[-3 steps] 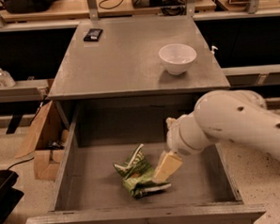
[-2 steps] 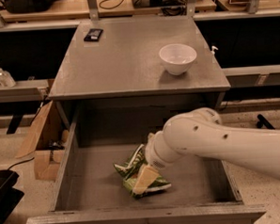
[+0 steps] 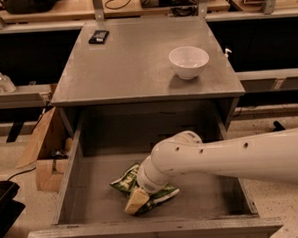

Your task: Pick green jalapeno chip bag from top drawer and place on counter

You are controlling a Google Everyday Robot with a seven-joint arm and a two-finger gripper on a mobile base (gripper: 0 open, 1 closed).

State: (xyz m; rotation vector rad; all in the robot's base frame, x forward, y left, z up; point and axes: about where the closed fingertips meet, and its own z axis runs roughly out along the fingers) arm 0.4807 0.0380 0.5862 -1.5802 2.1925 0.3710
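Note:
The green jalapeno chip bag [image 3: 124, 182] lies crumpled on the floor of the open top drawer [image 3: 67, 180], near the drawer's front middle. My gripper [image 3: 136, 201] reaches down into the drawer from the right and sits on the bag's front part, covering its middle. My white arm [image 3: 226, 157] crosses the right half of the drawer. The grey counter [image 3: 131, 62] lies above and behind the drawer.
A white bowl [image 3: 188, 62] stands on the counter's right side. A small flat black object [image 3: 98, 37] lies at the counter's back left. A cardboard box [image 3: 43, 151] stands on the floor to the left. A wooden workbench with cables [image 3: 133, 4] runs behind.
My arm has swung left across the drawer. The gripper has moved from the bag's right side onto the bag. The bag lies in about the same place.

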